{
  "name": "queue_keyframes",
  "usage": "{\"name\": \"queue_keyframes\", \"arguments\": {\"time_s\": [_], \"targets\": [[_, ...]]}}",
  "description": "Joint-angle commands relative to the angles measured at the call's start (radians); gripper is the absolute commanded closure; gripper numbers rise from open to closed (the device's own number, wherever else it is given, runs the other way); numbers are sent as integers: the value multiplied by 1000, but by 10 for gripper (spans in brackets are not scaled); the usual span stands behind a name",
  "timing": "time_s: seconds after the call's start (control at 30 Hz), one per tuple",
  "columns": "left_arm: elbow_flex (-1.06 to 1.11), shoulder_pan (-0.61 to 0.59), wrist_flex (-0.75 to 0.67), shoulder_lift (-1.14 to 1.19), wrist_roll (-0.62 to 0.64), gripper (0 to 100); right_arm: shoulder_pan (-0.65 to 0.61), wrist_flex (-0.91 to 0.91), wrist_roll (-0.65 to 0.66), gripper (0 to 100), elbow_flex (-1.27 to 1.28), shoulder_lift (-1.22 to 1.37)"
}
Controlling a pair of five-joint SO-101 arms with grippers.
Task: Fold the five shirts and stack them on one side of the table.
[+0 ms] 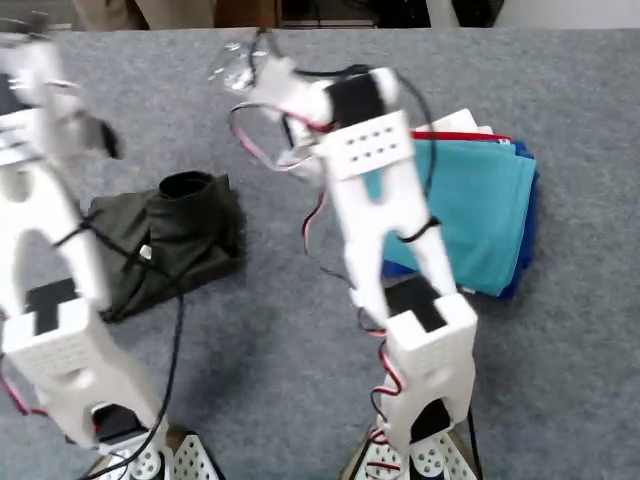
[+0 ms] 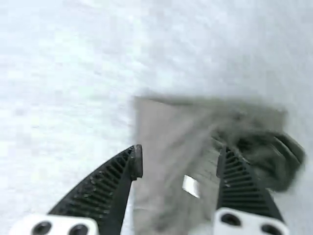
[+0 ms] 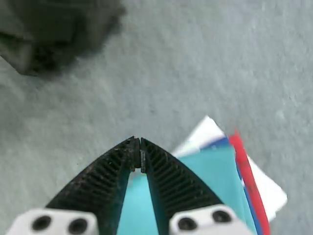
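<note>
— What is underneath everything?
— A grey, felt-like counter. Two white arms stand at its near edge.
— And the biggest thing on it?
— The stack of folded shirts. Teal is on top with blue under it, and red and white edges peek out at the far side. It lies just beside and below the right claw.
— How does that claw stand?
— Pressed closed, the ribbed tips touching, with nothing between them.
— Any other shirt?
— A dark shirt, roughly folded with its collar opening upward, lies well apart from the stack. It sits directly beneath the left claw and shows between its two fingers.
— And that claw?
— Spread wide and holding nothing. The tips do not touch the cloth.
</note>
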Motion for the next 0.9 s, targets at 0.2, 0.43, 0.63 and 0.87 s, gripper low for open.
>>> {"name": "queue_keyframes", "arguments": {"time_s": [0.2,0.43,0.63,0.87], "targets": [[97,-313,11,25,3,921,-206,-371,-199,993,61,22],[505,-187,-163,153,35,983,-394,-482,-244,993,-36,257],[598,-187,-305,137,87,980,-360,-503,-241,993,-249,535],[549,-224,-308,147,86,977,-280,-167,-238,993,-622,694]]}}
